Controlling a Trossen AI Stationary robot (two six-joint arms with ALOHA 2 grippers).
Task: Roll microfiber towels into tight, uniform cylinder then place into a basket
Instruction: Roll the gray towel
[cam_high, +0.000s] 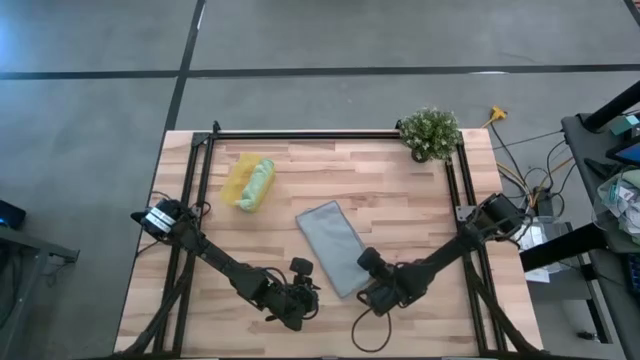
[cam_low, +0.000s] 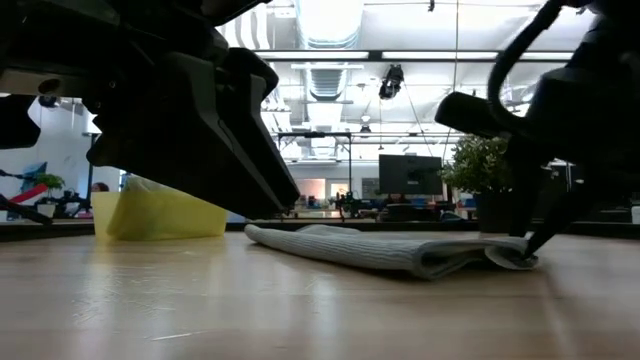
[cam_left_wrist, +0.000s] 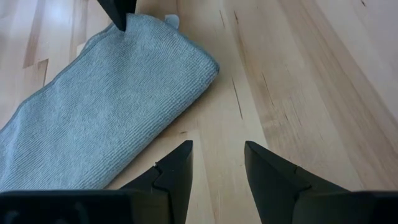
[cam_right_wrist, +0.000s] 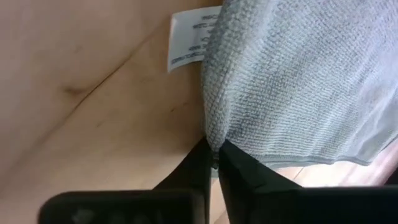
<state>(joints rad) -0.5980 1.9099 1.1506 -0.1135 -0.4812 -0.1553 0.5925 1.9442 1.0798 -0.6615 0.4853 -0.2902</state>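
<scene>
light: bright, from ceiling lamps (cam_low: 330, 20) overhead | glare: pale sheen on table (cam_low: 300, 300) | shadows: soft | blur: near arm (cam_low: 190, 110) dark, out of focus

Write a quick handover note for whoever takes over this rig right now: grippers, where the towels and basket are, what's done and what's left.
Right gripper: shut on the near corner of the grey-blue towel, down at the table.
Left gripper: open, empty, low over bare wood beside that towel's near end.
Grey-blue towel: lying folded flat mid-table, not rolled.
Green towel: rolled, in the yellow basket at the table's far left.
Done: green towel rolled and placed.
Left: roll the grey-blue towel tight, put it in the basket.
</scene>
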